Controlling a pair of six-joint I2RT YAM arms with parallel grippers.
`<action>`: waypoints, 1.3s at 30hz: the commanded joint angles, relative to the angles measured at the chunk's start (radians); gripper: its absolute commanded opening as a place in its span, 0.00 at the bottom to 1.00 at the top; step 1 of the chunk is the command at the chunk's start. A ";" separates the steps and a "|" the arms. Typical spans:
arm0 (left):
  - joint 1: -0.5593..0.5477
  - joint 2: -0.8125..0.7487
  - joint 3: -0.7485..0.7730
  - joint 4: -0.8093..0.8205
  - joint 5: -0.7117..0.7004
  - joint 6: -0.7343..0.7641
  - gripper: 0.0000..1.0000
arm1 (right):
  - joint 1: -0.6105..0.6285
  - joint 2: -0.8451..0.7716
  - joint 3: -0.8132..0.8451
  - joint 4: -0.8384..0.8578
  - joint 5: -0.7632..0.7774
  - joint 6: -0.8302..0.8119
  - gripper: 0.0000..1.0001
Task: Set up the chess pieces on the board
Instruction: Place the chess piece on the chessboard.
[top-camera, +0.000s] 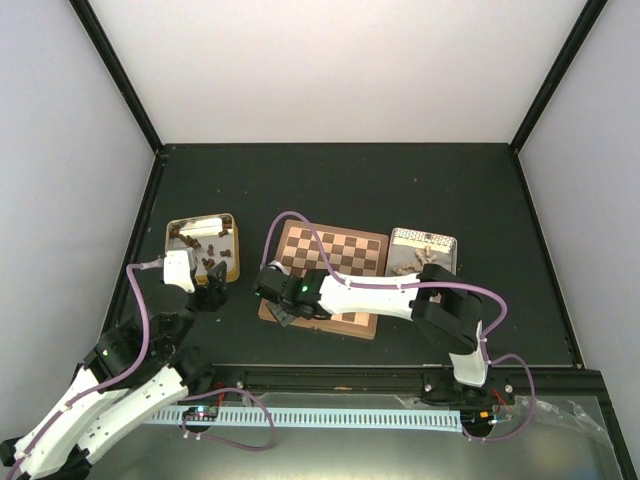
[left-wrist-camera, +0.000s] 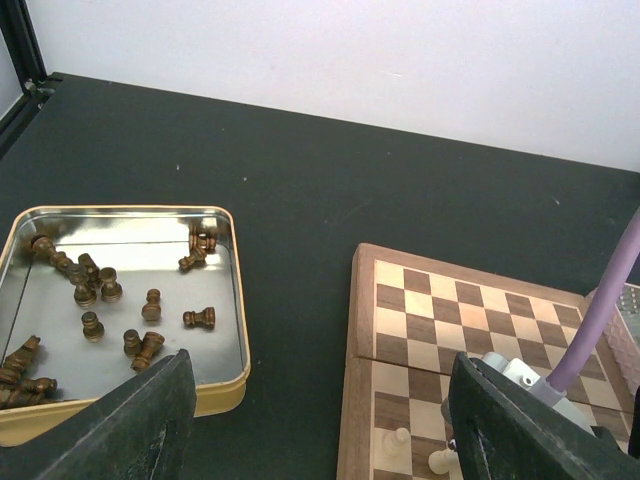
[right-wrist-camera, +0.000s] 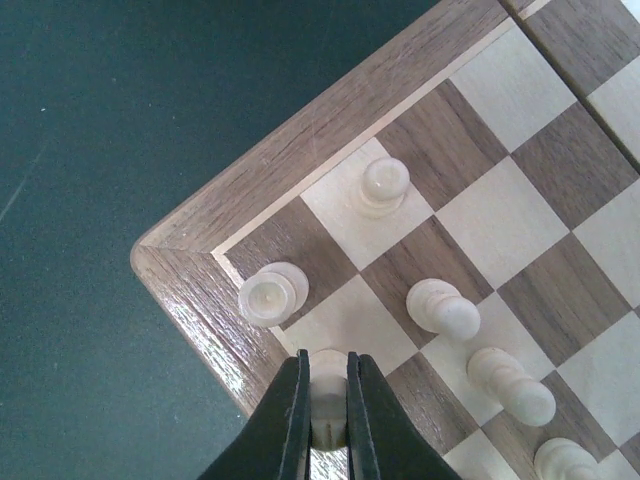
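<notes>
There is one chessboard (top-camera: 345, 255) and two metal tins, a left tin (top-camera: 236, 250) and a right tin (top-camera: 453, 243). Six pale pieces (right-wrist-camera: 383, 185) show at the board's corner. The left tin holds roughly fifteen dark pieces (left-wrist-camera: 200, 317), some too bunched to count exactly.

A board (left-wrist-camera: 470, 310) chequered in dark brown and light tan, framed by a grained mid-brown border with a thin pale inlay line, lies on a near-black table (top-camera: 400, 190). Cream pieces (right-wrist-camera: 383, 185) stand out against its squares. Dark brown pieces (left-wrist-camera: 150, 305) show against the silver floor of a tin (left-wrist-camera: 232, 300) with a gold rim and wall. A second tin (top-camera: 430, 237) is silver-grey and speckled with more cream shapes. The arms (top-camera: 370, 293) are white with black joints, trailed by lilac cables (left-wrist-camera: 598, 315). The left gripper (left-wrist-camera: 322, 360) and right gripper (right-wrist-camera: 328, 365) both have black fingers. The walls (top-camera: 330, 70) are plain white.
</notes>
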 joint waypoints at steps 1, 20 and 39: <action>0.005 -0.004 0.010 -0.010 -0.007 -0.003 0.71 | 0.003 0.034 0.014 0.022 0.022 -0.007 0.04; 0.005 -0.003 0.007 -0.009 -0.006 -0.003 0.72 | 0.002 -0.051 0.018 -0.003 0.046 -0.012 0.22; 0.005 -0.004 0.006 -0.008 -0.002 -0.004 0.72 | -0.285 -0.490 -0.274 0.020 0.138 0.072 0.30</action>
